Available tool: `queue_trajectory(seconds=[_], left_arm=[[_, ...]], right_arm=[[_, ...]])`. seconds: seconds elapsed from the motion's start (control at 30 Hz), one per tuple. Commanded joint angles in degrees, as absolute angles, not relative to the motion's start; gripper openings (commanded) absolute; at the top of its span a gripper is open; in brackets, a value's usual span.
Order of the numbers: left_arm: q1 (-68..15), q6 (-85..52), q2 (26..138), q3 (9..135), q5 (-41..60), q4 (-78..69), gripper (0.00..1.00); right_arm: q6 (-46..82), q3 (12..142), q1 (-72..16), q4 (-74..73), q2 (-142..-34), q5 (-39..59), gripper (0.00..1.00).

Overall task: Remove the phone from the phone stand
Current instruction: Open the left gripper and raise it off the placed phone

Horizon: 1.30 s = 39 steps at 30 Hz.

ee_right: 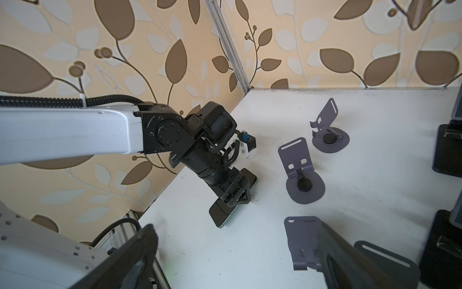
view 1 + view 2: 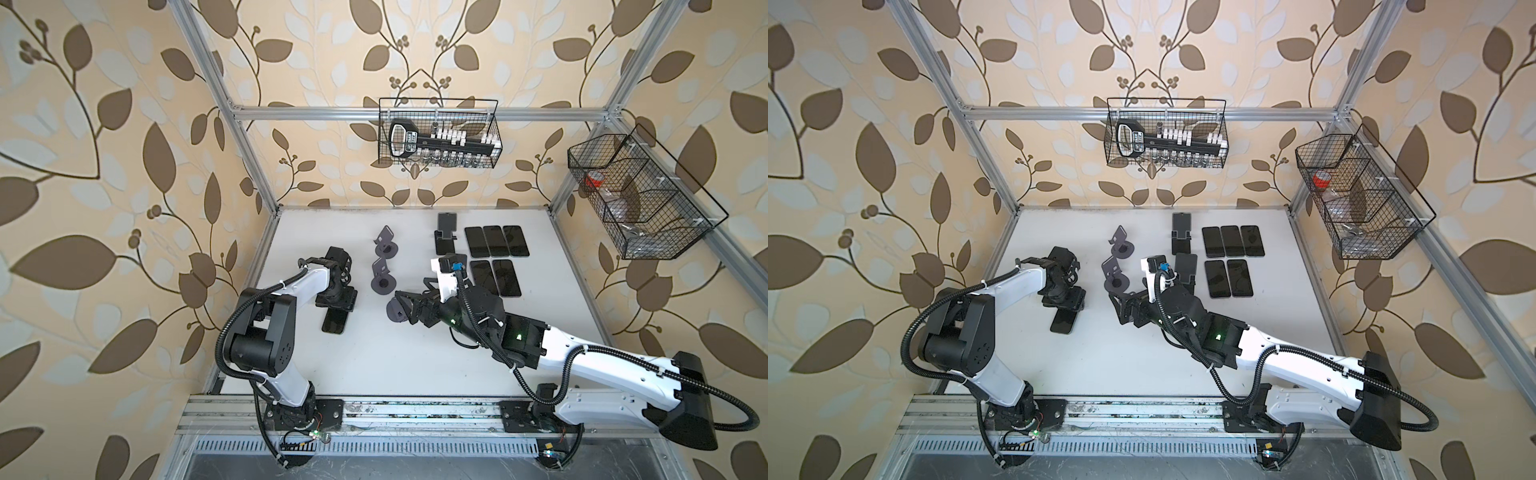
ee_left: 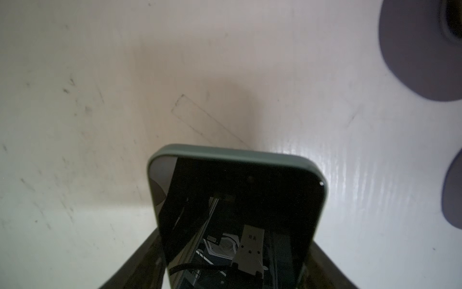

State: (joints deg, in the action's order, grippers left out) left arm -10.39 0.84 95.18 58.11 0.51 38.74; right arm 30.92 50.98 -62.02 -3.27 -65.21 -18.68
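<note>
Phone (image 3: 235, 200), dark glossy screen, grey-green case, pinched by left gripper (image 1: 237, 194) angled down toward desk (image 1: 225, 250), right gripper (image 2: 404, 308) spread wide beside grey phone stand (image 1: 300, 237).

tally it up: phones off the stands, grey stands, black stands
phones off the stands: 6, one phone in the left gripper
grey stands: 4, the fourth only in the right wrist view
black stands: 2
total: 12
</note>
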Motion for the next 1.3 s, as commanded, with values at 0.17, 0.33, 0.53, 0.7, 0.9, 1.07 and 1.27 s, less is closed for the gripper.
queue_trajectory(seconds=[0.17,0.33,0.53,0.7,0.9,1.07,1.27], left_arm=[[-9.1,0.1,98.7,62.2,0.1,40.5,0.00],[-8.2,1.0,99.5,62.0,0.4,40.6,0.23],[-7.4,0.9,100.7,62.8,1.3,41.4,0.34],[-7.4,1.0,100.6,62.6,1.7,41.4,0.39],[-7.4,1.1,100.4,62.6,1.8,41.5,0.46],[-7.4,1.0,100.1,62.5,1.8,41.5,0.51],[-7.4,1.0,99.9,62.4,1.8,41.4,0.55]], right_arm=[[29.9,49.6,-62.2,-4.9,-64.4,-21.1,1.00],[30.5,50.6,-62.2,-5.4,-66.1,-19.8,1.00],[31.7,51.1,-62.2,-5.5,-67.1,-19.2,1.00],[32.4,50.5,-62.2,-5.2,-66.4,-19.4,1.00],[32.7,49.8,-62.2,-4.1,-64.8,-20.5,0.99],[33.2,49.7,-62.2,-3.6,-64.2,-21.0,0.99],[34.4,49.8,-62.3,-3.4,-64.2,-20.5,1.00]])
